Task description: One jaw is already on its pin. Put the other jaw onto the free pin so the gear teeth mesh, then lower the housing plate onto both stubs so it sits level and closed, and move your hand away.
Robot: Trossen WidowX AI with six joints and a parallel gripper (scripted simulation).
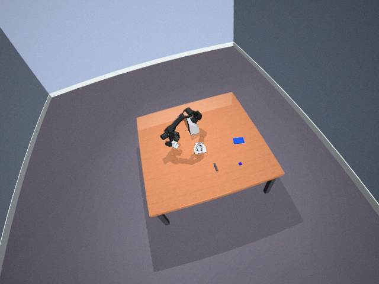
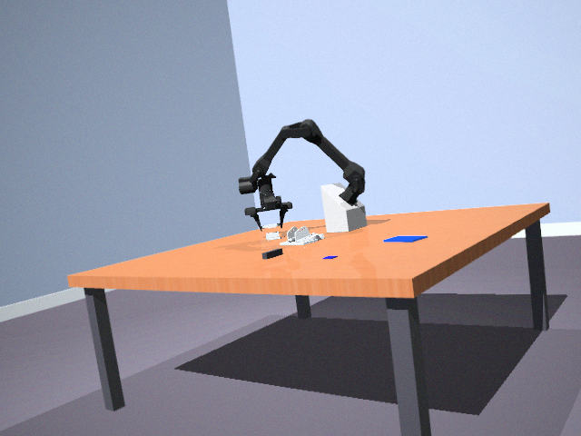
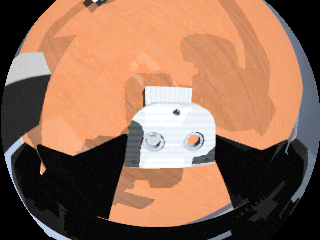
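Housing plate (image 1: 174, 144) (image 2: 270, 226) (image 3: 172, 131): hanging between the fingertips, apparently just above the table (image 1: 183, 183) (image 2: 234, 267) (image 3: 110, 65). Its two round holes are facing the wrist camera, side by side. Its longer side is running across from finger to finger, so the pincer is spanning the plate lengthwise. One end is leaning slightly in the wrist view; I cannot say whether the plate itself is tilting.

Gripper (image 1: 174, 142) (image 2: 271, 228) (image 3: 170, 139): grasping the plate by its two ends, fingers standing wide because the piece is wide.

White ribbed block (image 2: 272, 235) (image 3: 168, 95): appearing beyond the plate's rounded edge in the wrist view, and seeming to sit lower, near or on the table.

White base assembly (image 1: 199, 148) (image 2: 302, 236): lying to the right of the plate in the top view, apart from it and a little toward the near edge. Upright parts are showing on it; pins, stubs and tooth mesh are staying too small to judge.

The coming move is probably hinging on that sideways offset: carrying the plate across, then turning its line of holes to match the stubs. If the jaws are not meshing yet, lowering it now would be premature.
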